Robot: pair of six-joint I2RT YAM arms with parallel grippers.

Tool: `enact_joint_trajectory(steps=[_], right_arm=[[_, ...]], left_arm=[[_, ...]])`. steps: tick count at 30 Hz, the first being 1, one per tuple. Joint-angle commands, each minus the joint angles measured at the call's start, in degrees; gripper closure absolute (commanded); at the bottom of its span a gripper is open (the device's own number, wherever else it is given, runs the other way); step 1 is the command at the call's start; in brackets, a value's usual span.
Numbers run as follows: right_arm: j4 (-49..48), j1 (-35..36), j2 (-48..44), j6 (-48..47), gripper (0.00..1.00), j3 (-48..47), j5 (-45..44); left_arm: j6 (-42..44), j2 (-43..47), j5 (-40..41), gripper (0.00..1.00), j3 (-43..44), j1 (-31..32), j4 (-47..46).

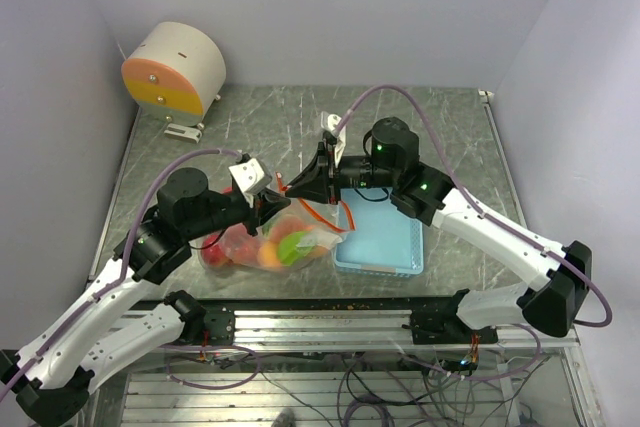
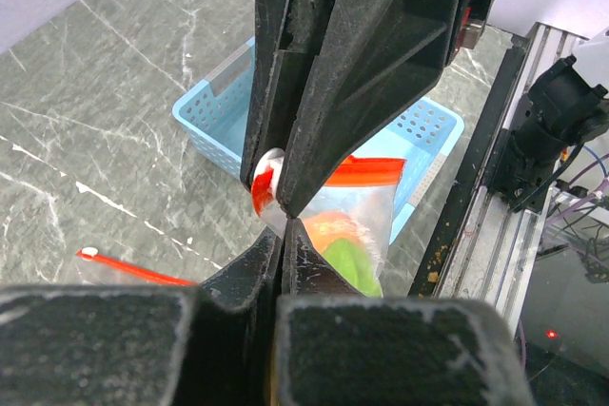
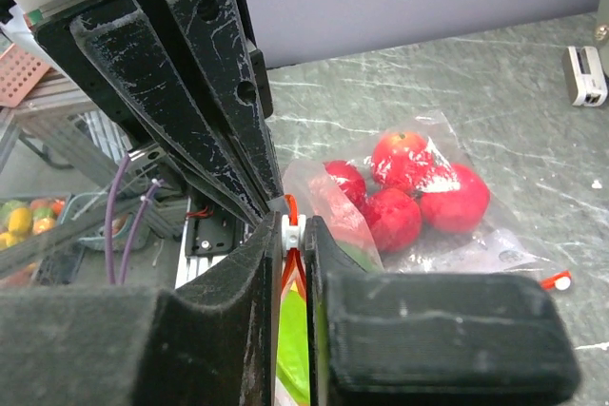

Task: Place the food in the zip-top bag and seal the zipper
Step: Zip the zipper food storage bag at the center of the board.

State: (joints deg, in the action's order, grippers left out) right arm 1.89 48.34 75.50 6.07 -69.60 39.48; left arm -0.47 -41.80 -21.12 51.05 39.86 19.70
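Food [image 1: 238,244] already inside zip-top bag [image 1: 318,239], on bench [image 1: 200,137]; sealing step. Left jaws clamped on bag's mouth corner, right jaws narrow, pinching zipper [image 3: 288,235]. Next: right should run along zipper while left anchors.

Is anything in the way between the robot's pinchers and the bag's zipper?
No, nothing visible is in the way. The right gripper is pinching the zipper, and the left gripper is pinching the top of the bag right next to it.
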Motion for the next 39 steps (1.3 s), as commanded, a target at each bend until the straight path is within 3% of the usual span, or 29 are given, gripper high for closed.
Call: enact_joint_trajectory(steps=[1, 2, 24, 39], right_arm=[[0.7, -0.1, 0.7, -0.5, 0.95, -1.7, 0.7], [0.9, 0.0, 0.6, -0.7, 1.0, -1.6, 0.8], [9.2, -1.7, -3.4, -4.6, 1.0, 3.4, -4.4], [12.9, -3.3, -9.2, -6.1, 1.0, 8.5, -7.3]], left_arm=[[-0.3, 1.2, -0.2, 0.93, 0.0, 0.1, -0.6], [-0.3, 1.2, -0.2, 0.93, 0.1, 0.1, -0.6], [-1.7, 7.5, 9.5, 0.93, 0.4, 0.1, 1.1], [-4.6, 16.4, 33.3, 0.93, -0.4, 0.1, 3.2]])
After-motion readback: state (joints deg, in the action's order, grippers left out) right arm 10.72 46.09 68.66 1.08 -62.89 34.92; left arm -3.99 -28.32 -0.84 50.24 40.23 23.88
